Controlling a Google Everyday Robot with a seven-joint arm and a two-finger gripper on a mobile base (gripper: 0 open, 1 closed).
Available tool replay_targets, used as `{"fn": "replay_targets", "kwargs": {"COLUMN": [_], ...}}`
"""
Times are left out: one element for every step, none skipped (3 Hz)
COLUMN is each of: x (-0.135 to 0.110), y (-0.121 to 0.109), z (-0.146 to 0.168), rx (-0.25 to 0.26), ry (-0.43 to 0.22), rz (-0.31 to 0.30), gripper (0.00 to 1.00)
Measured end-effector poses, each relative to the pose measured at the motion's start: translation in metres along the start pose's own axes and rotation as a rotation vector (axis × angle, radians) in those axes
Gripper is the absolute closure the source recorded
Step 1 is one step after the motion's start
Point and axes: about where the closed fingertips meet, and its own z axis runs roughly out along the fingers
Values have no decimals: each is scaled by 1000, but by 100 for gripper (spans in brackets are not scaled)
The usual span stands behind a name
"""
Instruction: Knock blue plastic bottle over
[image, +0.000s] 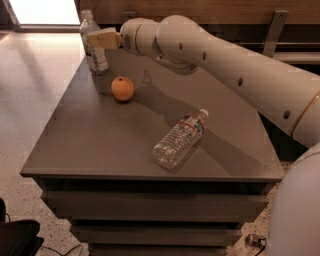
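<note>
Orange (122, 88), lying clear bottle (180, 139), grey table (95, 145).

Hand (95, 39) up at the counter's (100, 145) far left corner, right across the blue plastic bottle (97, 61), masking its shoulder; contact can't be judged. Label print is too small to read. Arm (240, 70) runs off the right edge, covering the counter's far right corner.

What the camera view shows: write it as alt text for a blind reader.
The robot's gripper is at the upper body of the upright blue plastic bottle at the far left corner of the grey table. An orange sits nearby; a clear bottle lies on its side mid-table.
</note>
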Motion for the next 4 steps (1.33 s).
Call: {"fn": "replay_targets", "kwargs": {"x": [-1, -1, 4, 15], "y": [3, 3, 2, -10], "z": [13, 13, 29, 49], "rx": [-15, -15, -6, -4], "ry": [-60, -60, -41, -44], "rz": [21, 21, -1, -16], "gripper": [0, 0, 0, 0]}}
